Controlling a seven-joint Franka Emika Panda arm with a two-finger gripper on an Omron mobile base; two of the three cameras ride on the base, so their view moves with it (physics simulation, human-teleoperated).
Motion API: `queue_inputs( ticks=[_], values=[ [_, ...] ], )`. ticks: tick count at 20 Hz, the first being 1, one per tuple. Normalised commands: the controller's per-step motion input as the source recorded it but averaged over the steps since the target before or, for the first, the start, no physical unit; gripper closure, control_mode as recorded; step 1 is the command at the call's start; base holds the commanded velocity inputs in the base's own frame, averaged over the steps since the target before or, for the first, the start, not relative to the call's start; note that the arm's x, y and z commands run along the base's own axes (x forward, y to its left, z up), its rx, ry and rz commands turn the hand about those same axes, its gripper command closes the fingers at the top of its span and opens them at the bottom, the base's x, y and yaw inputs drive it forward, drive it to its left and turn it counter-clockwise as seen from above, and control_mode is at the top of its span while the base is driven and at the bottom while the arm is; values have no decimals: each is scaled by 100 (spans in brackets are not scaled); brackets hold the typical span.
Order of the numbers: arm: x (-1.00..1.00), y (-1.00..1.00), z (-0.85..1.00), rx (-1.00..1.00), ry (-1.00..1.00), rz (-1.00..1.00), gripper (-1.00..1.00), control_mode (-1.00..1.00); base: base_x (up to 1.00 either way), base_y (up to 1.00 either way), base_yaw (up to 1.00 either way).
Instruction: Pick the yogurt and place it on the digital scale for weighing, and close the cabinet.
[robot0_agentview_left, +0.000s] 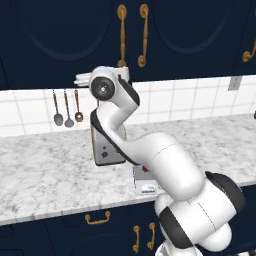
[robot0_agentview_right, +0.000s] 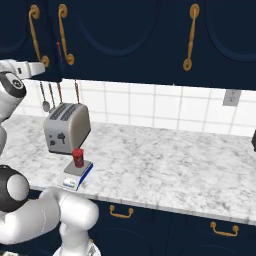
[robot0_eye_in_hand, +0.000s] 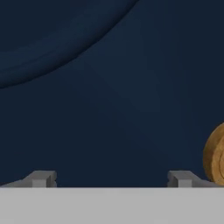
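The cabinet (robot0_agentview_right: 150, 40) spans the wall above the tiled backsplash, one of its navy arched-panel doors looking slightly ajar in the right base view, with long brass handles (robot0_agentview_left: 144, 35) hanging down the door edges. A door this size should swing stiffly on its hinges – rigid and hard, so a flat push on the panel near the handle edge would suit better than any pinch. Below it runs the marble surface (robot0_agentview_right: 165, 165), carrying the silver toaster (robot0_agentview_right: 66, 127). Just in front of the toaster sits the digital scale (robot0_agentview_right: 77, 175), near the surface's front edge, and the yogurt (robot0_agentview_right: 78, 157) stands upright on its top plate – a small, light, rigid cup, probably slick-sided, best taken across its middle band. The hand (robot0_eye_in_hand: 111, 178) is raised close against the cabinet door beside a handle's brass end (robot0_eye_in_hand: 215, 153), its fingertips spread wide and holding nothing
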Motion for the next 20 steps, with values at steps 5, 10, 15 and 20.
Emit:
queue_inputs(
  ticks=[5,10,15,20],
  values=[
    [87,-8,-11,0,-1,5,-100,-100,0,0,0],
    [97,-24,-18,2,-2,6,-100,-100,0,0,0],
    [86,-26,-55,4,-6,2,-100,-100,0,0,0],
    [100,-17,-84,7,-2,3,-100,-100,0,0,0]
  ],
)
